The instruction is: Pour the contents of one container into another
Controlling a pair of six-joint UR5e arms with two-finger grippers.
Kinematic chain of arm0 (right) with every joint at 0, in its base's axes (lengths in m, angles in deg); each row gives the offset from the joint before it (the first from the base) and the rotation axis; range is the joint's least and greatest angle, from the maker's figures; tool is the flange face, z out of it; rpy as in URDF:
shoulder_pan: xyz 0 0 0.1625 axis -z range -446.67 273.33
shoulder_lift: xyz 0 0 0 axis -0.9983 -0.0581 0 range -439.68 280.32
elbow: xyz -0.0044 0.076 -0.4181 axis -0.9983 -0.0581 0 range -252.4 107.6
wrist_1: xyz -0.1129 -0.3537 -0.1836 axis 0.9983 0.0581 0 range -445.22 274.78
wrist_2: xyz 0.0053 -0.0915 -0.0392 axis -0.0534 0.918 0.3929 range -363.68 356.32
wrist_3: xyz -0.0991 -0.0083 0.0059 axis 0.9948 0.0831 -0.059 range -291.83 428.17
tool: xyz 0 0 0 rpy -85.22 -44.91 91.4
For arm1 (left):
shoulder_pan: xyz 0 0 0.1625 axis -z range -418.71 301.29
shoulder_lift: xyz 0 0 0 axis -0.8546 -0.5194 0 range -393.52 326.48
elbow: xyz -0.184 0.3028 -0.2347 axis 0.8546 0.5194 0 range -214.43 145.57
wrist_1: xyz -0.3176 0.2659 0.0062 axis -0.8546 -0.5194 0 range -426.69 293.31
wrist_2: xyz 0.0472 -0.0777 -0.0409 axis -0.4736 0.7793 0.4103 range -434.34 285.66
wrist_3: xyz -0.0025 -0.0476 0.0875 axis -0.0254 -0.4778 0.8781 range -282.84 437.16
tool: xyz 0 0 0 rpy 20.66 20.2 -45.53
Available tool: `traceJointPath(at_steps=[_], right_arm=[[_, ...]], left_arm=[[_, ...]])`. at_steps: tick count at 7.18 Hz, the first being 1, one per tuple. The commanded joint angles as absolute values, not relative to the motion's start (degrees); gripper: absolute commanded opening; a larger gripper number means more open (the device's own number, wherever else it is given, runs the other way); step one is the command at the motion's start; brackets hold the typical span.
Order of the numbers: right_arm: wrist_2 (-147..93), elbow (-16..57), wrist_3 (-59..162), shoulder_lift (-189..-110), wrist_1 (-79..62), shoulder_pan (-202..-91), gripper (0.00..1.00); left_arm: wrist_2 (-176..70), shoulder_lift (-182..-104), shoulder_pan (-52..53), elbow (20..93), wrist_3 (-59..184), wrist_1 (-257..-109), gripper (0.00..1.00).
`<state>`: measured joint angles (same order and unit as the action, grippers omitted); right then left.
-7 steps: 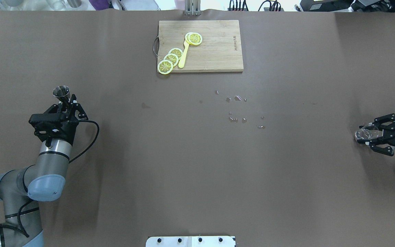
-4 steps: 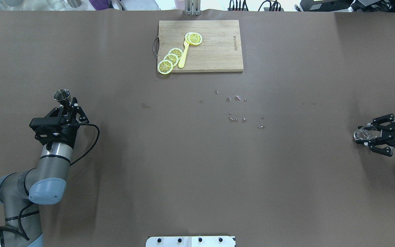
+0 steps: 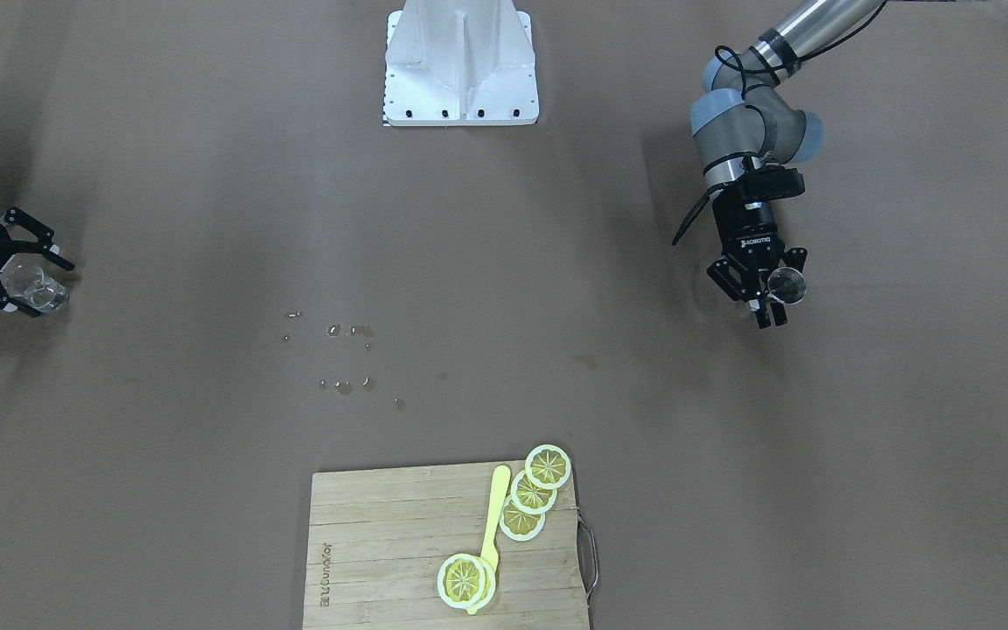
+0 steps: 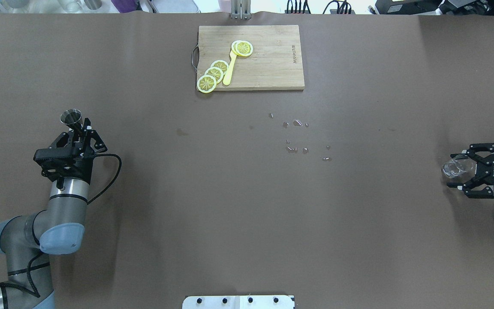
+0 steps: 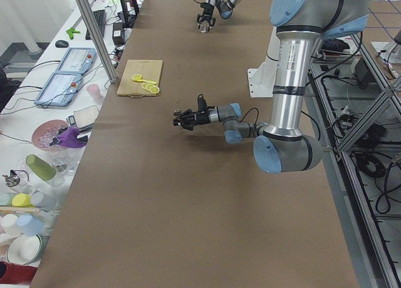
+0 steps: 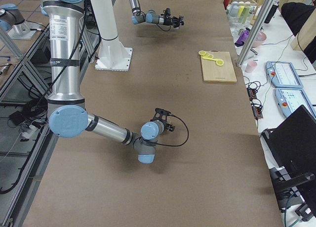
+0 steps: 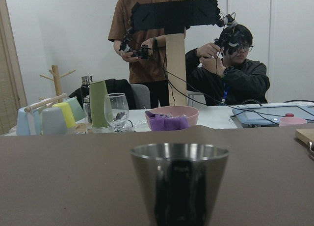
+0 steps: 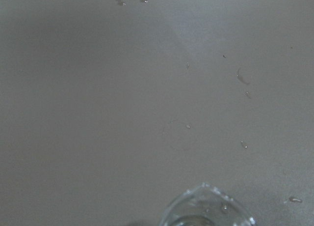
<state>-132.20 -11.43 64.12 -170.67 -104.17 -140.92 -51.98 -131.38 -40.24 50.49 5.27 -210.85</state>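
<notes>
While L jaws clamp cup (image 4: 70, 116), R jaws: open around glass (image 4: 452, 167).

The table (image 4: 247, 214) was covered in plain matte brown. At twelve o'clock a cutting board (image 4: 268, 64) of pale striped wood grain was seen, with lemon slices (image 4: 206, 83) coloured yellow and rimmed in white, and a yellow spoon (image 4: 229, 73). At nine o'clock a mirrored silver cup (image 4: 71, 116) was held in the black left gripper (image 4: 78, 130). At three o'clock a colourless glass (image 4: 453, 166) stood loose between the black right gripper's open fingers.

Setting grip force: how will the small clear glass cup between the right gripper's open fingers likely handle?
The small clear glass cup looks smooth, so probably slippery in the right gripper. Being glass, likely fragile if dropped. Droplets on the brown table suggest wetness.
</notes>
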Motion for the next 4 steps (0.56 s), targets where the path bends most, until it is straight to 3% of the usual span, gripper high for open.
traceJointPath(at_steps=[1,4], right_arm=[[-132.6,-10.9,63.9,-170.8,-104.2,-141.0,1.00],[-137.0,-11.1,63.9,-172.0,-105.8,-143.1,1.00]], left_arm=[[-53.4,-131.7,-40.1,49.5,4.6,-210.7,0.00],[-52.0,-132.1,-39.9,49.5,-11.1,-207.1,0.00]])
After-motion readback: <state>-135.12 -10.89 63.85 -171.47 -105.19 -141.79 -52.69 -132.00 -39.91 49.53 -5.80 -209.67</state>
